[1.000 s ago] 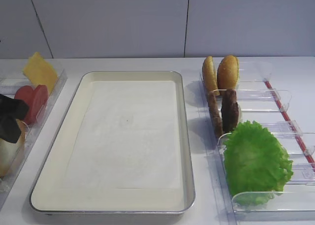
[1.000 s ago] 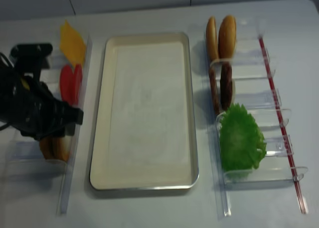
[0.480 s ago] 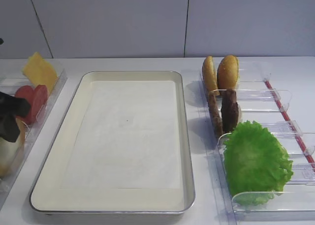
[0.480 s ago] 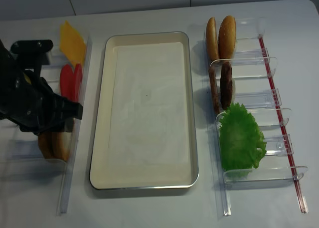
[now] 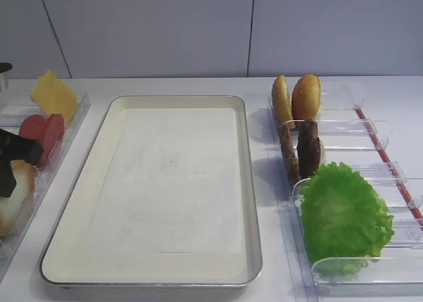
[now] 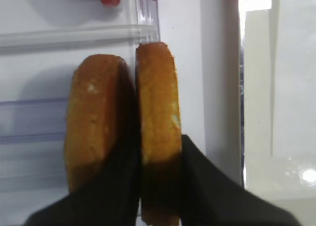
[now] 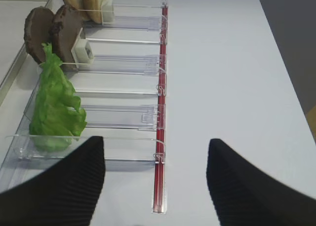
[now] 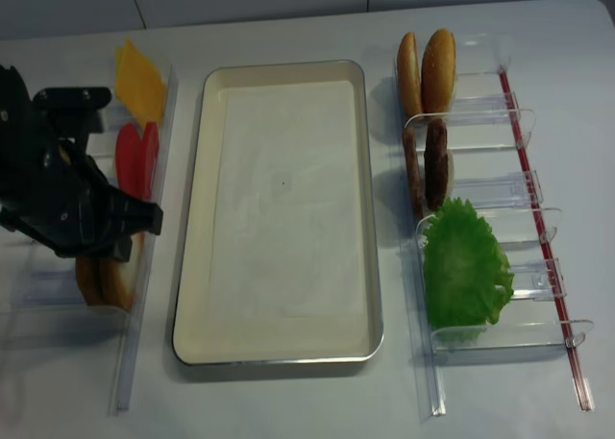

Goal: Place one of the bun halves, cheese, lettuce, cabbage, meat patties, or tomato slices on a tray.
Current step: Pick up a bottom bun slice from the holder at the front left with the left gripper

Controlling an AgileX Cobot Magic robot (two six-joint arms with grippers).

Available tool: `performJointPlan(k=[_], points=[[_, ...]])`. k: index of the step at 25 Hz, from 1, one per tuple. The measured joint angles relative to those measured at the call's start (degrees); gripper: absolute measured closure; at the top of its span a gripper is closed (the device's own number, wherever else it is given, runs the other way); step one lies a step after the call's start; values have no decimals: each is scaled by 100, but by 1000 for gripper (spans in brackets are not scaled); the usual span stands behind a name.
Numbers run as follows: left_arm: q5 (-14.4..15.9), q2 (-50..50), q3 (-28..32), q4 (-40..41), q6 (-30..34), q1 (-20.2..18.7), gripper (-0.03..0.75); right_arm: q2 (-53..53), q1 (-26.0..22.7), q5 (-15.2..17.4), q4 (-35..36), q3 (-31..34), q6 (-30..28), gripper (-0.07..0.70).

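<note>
Two bun halves stand on edge in the left rack. My left gripper point(image 6: 158, 159) is shut on the right-hand bun half point(image 6: 157, 102), one finger on each face; the other bun half point(image 6: 94, 122) leans beside it. From above, the left gripper point(image 8: 108, 239) sits over the bun halves point(image 8: 104, 283), left of the cream tray point(image 8: 283, 295). Tomato slices point(image 5: 43, 131) and cheese point(image 5: 53, 94) stand further back in that rack. Lettuce point(image 5: 344, 216) and meat patties point(image 5: 301, 149) fill the right rack. My right gripper point(image 7: 154, 147) is open over the table beside the lettuce point(image 7: 55, 107).
Two smaller golden buns point(image 5: 295, 97) stand at the back of the right clear rack point(image 5: 370, 127). A red strip point(image 7: 161, 102) runs along that rack's outer side. The left rack's clear wall point(image 6: 148, 23) stands between the held bun and the tray point(image 6: 281, 63).
My left gripper has closed onto the right-hand bun half in the left rack. The right side of the scene is unchanged.
</note>
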Motion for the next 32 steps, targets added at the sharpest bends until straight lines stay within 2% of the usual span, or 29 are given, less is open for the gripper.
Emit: performJointPlan(k=[4, 13, 18, 24, 28, 32], points=[[165, 41, -99, 53, 12, 0, 557, 0, 0, 0, 0, 0, 0, 188], [930, 54, -574, 88, 47, 0, 562, 0, 0, 0, 0, 0, 0, 188], [1231, 54, -799, 66, 202, 0, 563, 0, 0, 0, 0, 0, 0, 188], [1341, -239, -935, -119, 302, 0, 563, 0, 0, 0, 0, 0, 0, 188], [1381, -526, -992, -794, 645, 0, 563, 0, 0, 0, 0, 0, 0, 188], [1407, -571, -996, -2390, 1433, -22, 563, 0, 0, 0, 0, 0, 0, 188]])
